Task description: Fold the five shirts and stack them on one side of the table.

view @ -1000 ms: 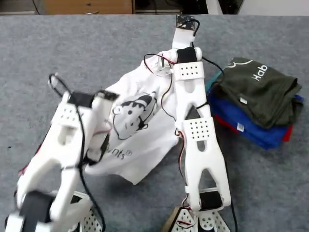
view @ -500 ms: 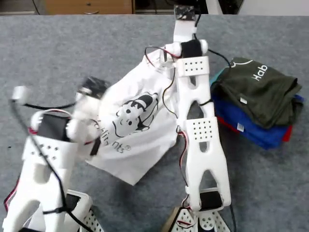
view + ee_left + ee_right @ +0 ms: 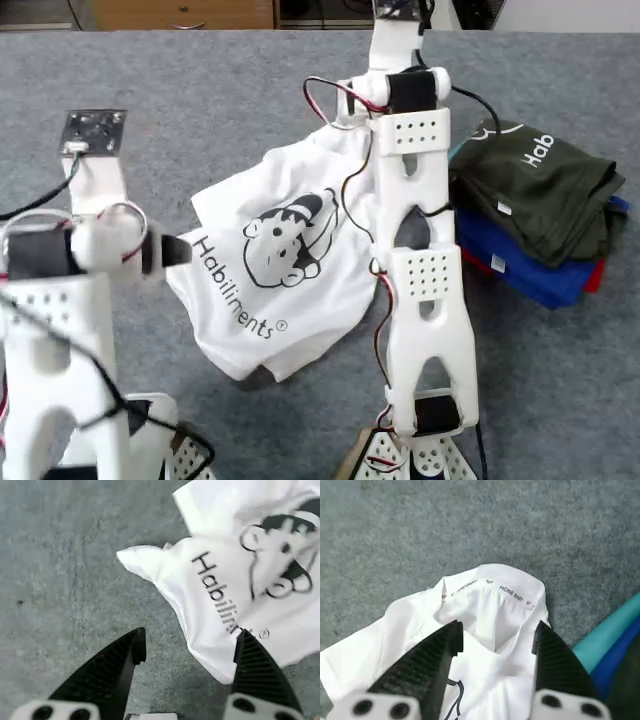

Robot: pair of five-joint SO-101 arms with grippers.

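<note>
- Here, the white cotton T-shirt with a black cartoon print (image 3: pixel 290 270) lies unfolded and rumpled in the middle of the grey felt table surface (image 3: pixel 200 100).
- Left gripper (image 3: pixel 192 637): jaws wide apart, holding nothing, poised over the shirt's edge.
- Right gripper (image 3: pixel 497 630): jaws parted, empty, above the shirt's collar.
- Stack of folded shirts (image 3: pixel 540 215), dark green uppermost, sits at the table's right side, apart from the white shirt.

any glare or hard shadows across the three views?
High view: even light, no glare, a small dark shadow under the near hem of the white shirt. Left wrist view: fabric bright, print legible. Right wrist view: soft shading inside the collar.
</note>
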